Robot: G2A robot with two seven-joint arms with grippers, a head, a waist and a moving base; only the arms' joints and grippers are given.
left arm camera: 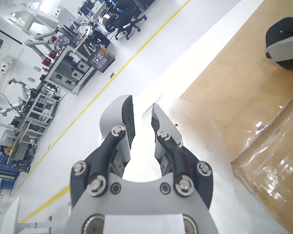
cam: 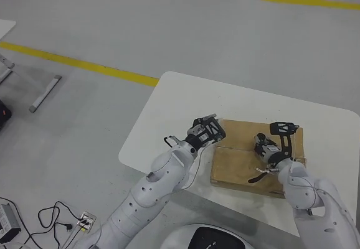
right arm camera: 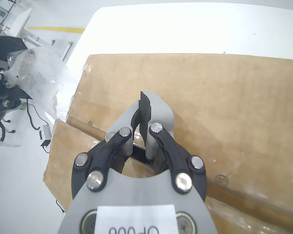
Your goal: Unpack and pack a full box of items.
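A flat brown cardboard box (cam: 248, 167) lies shut on the white table (cam: 180, 112), with shiny clear tape (left arm camera: 271, 171) along its seam. My left gripper (cam: 210, 127) sits at the box's far left corner (left arm camera: 234, 74), fingers (left arm camera: 128, 113) nearly together. From the right wrist view, a crumpled sheet of clear plastic film (right arm camera: 44, 79) hangs from it beside the box. Fully shut with nothing between its pads, my right gripper (right arm camera: 142, 113) hovers just above the box top (right arm camera: 222, 93) near the middle seam, toward the right side (cam: 284, 132).
The table's bare surface stretches beyond the box (right arm camera: 185, 25) and to its left. The near table edge is close to the box's front. Cables and a small power box (cam: 5, 221) lie on the floor; another table's legs (cam: 43, 93) stand far left.
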